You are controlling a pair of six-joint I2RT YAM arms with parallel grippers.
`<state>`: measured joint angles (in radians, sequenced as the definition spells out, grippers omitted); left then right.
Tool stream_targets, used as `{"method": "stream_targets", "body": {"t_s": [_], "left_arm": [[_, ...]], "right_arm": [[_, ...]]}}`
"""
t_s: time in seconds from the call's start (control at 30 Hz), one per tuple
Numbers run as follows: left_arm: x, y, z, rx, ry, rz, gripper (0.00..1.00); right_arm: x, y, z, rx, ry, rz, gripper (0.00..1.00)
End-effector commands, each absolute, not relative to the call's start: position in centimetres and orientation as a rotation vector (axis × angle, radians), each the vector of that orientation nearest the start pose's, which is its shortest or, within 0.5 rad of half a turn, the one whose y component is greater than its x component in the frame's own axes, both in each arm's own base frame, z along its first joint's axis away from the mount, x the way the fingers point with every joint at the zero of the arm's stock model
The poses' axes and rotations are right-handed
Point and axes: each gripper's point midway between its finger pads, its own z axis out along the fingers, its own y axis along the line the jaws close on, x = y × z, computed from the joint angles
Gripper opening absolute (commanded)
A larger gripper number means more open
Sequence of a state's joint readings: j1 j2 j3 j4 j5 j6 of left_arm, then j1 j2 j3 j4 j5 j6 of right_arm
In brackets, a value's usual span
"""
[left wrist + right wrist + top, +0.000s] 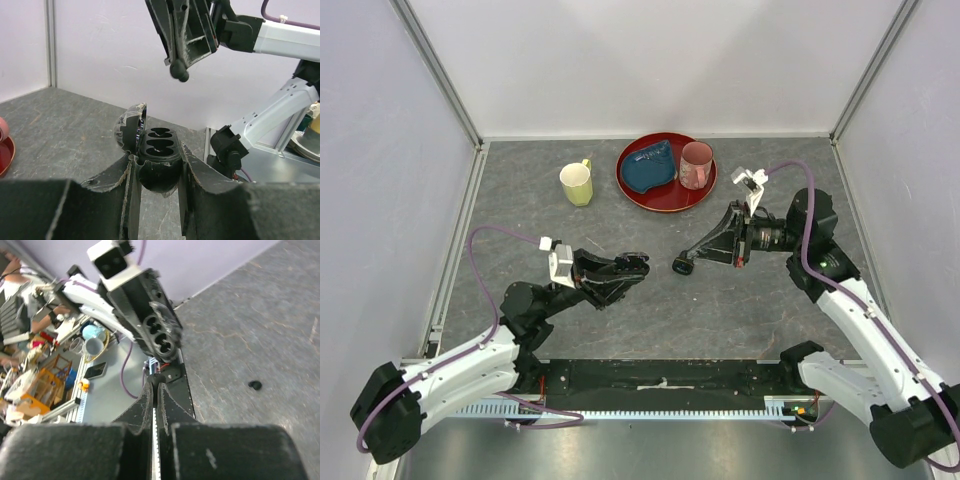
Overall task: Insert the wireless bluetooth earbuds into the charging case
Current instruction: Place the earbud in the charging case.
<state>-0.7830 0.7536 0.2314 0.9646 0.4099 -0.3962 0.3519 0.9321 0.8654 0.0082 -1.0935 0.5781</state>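
Note:
My left gripper point(158, 161) is shut on the black charging case point(159, 148). The case sits upright between the fingers, lid point(131, 128) swung open to the left and its dark slots facing up. In the top view the left gripper point(626, 270) and the right gripper point(682, 265) face each other over the middle of the table, a short gap apart. My right gripper point(157, 384) is shut on a tiny black earbud point(158, 378), which pokes out at its tips point(179, 71) above and just right of the case. Another earbud point(255, 385) lies loose on the table.
A red plate point(667, 201) at the back holds a blue object point(650, 167) and a pink mug point(696, 165). A pale yellow-green mug point(577, 184) stands left of it. White walls enclose the grey table on three sides.

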Motion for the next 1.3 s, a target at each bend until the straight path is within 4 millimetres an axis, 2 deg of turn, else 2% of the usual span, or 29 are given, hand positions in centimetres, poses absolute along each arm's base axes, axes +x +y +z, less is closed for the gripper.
{"method": "stream_targets", "body": {"t_s": [0.0,0.17,0.43,0.63,1.27], "left_arm": [[13.0,-27.1,31.6,0.690,1.005,-1.326,0.02],[11.9,-27.8,31.8,0.771,0.980,-1.373,0.02],[10.6,-28.7,32.3,0.865,0.939,-1.448,0.02],[10.5,-29.0,32.5,0.885,0.936,-1.463,0.02],[10.4,-29.5,32.5,0.910,0.945,-1.492,0.02]], "right_arm": [[14.4,24.8,37.4,-0.972,1.457,1.540,0.00],[12.8,25.7,38.4,-1.070,1.404,1.564,0.00],[11.9,27.0,37.4,-1.162,1.436,1.549,0.00],[12.2,27.8,36.1,-1.184,1.481,1.517,0.00],[12.5,29.5,34.8,-1.203,1.506,1.477,0.00]]}}
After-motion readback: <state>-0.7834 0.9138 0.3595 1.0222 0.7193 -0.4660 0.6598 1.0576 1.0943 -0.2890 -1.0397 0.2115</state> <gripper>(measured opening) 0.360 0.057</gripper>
